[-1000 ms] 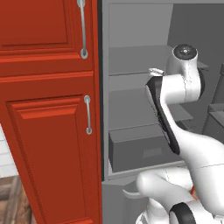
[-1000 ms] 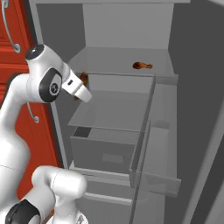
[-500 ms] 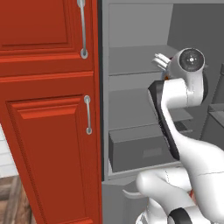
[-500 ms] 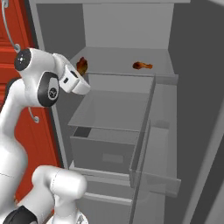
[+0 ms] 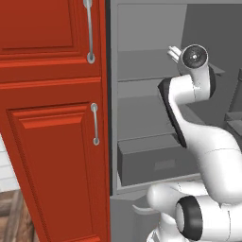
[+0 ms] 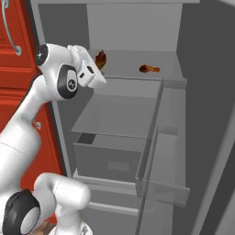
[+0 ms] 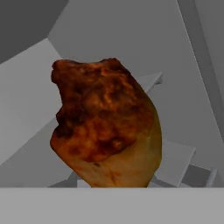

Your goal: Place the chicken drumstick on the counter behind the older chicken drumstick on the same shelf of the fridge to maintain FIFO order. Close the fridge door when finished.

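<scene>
My gripper (image 6: 97, 64) is shut on the chicken drumstick (image 6: 100, 58), an orange-brown piece with a dark meaty end that looms large in the hand view (image 7: 105, 127). I hold it up at the left front of the fridge's upper shelf (image 6: 133, 78). The older chicken drumstick (image 6: 149, 69) lies on that same shelf, to the right and apart from the held one. In the left base view my gripper (image 5: 173, 52) reaches into the open fridge (image 5: 142, 94). The fridge door (image 6: 209, 137) stands open on the right. The counter is out of view.
Red cabinets (image 5: 52, 118) flank the fridge on the left. Below the upper shelf are a lower shelf (image 6: 114, 119) and a grey drawer (image 6: 110, 158). Door bins (image 6: 165, 151) jut out along the open door's inner side.
My arm has risen and swung forward, carrying the drumstick from below the upper shelf up to its front left edge. The older drumstick has not moved.
</scene>
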Motion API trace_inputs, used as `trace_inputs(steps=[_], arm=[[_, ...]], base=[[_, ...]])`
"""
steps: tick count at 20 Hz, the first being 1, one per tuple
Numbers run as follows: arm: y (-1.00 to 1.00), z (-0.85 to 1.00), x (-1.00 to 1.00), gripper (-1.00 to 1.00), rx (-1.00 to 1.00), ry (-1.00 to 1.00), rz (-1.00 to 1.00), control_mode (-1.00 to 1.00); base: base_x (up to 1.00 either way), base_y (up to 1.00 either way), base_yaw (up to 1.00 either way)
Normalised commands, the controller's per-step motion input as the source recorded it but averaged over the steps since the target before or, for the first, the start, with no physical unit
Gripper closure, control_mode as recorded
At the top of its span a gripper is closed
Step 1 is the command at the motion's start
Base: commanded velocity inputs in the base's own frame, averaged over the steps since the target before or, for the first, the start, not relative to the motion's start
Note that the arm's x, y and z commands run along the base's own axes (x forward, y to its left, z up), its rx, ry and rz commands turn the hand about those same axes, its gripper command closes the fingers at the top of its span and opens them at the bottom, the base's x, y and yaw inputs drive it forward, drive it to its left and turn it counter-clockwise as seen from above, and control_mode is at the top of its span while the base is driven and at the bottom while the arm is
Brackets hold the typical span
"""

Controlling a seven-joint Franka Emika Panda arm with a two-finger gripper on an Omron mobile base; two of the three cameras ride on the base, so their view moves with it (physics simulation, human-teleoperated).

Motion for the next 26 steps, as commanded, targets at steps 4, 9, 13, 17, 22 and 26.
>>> trace_inputs(steps=[4,9,13,17,22,26], arm=[[-0.33,0.05,0.73,1.0,0.1,0.01,-0.11,-1.0],[-0.28,0.0,0.69,1.0,0.04,0.01,-0.06,-1.0],[-0.26,0.0,0.59,1.0,0.02,0.0,-0.05,-1.0],[-0.19,0.0,0.54,1.0,0.0,0.01,-0.05,-1.0],[-0.08,0.0,0.48,1.0,0.0,0.04,-0.01,-1.0],[-0.01,0.0,0.48,1.0,0.0,0.01,-0.01,-1.0]], base=[[0.0,0.0,0.0],[0.0,0.0,0.0],[0.0,0.0,0.0],[0.0,0.0,0.0],[0.0,0.0,0.0],[0.0,0.0,0.0]])
